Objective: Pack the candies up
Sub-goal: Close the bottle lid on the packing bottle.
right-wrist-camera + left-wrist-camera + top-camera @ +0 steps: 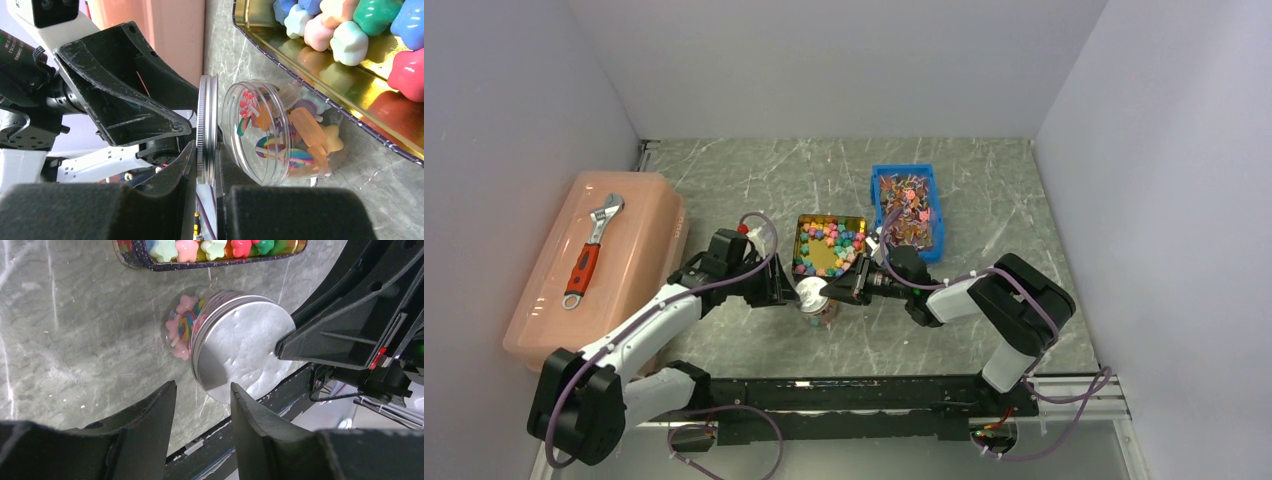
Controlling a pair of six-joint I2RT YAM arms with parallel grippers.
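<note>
The candies (829, 243) are pastel lumps in a gold tin (802, 226); they also show in the left wrist view (210, 247) and the right wrist view (350, 30). A clear jar (821, 314) holding some sweets stands upright just in front of the tin (181, 325) (272, 132). My right gripper (849, 283) (206, 150) is shut on a silver lid (811, 292) (206, 125), pinched by its rim at the jar's mouth. The lid (245, 347) hides the mouth in the left wrist view. My left gripper (776, 285) (202, 387) is open and empty, just left of the jar.
A blue bin (935, 240) of wrapped sweets stands right of the tin. A pink lidded box (634, 262) with a red-handled wrench (592, 248) on it stands at the left. Walls close in on three sides. The arms' black base rail (874, 395) runs along the near edge.
</note>
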